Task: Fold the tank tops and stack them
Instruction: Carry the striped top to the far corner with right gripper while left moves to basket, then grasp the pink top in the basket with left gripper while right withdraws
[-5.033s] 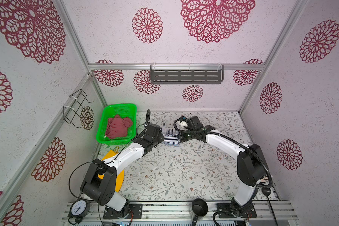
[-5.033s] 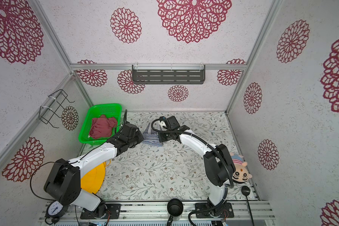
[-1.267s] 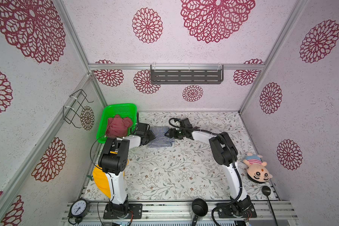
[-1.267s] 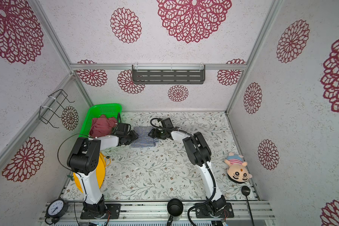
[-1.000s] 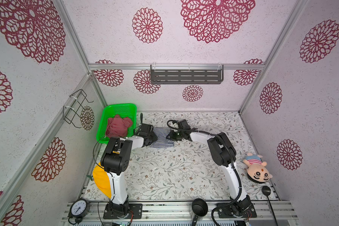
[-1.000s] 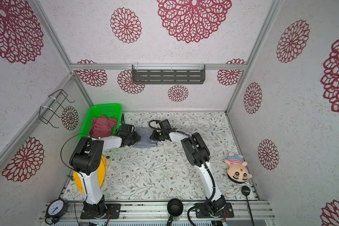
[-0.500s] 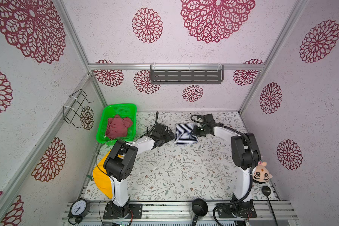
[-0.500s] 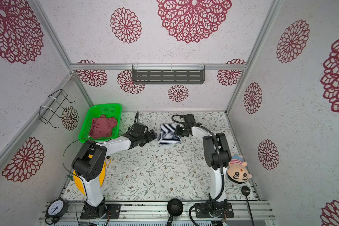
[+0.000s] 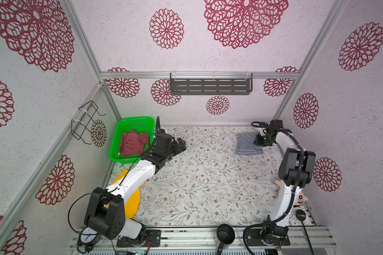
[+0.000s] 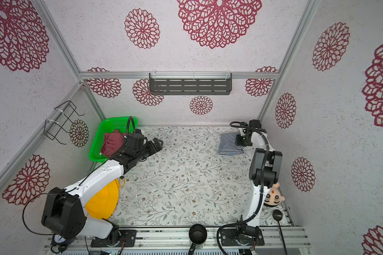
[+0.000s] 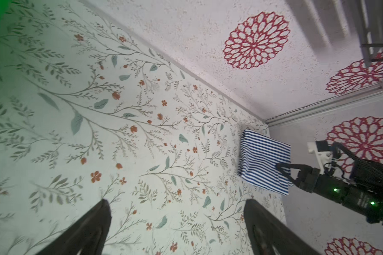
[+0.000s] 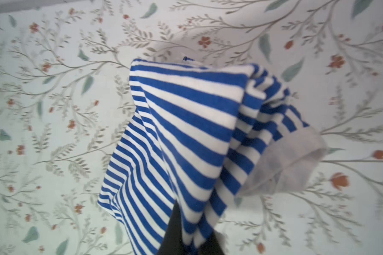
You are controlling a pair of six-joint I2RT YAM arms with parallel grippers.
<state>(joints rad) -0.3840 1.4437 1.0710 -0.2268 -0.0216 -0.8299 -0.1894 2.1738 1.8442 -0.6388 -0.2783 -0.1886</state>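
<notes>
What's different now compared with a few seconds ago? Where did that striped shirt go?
The folded striped tank top went from the back middle to the table's far right corner, taken there by the right gripper, which is shut on its edge. The left gripper let go and stands open and empty near the basket. Unchanged: the red tank top lies crumpled in the basket, and the yellow hat is at the front left.
</notes>
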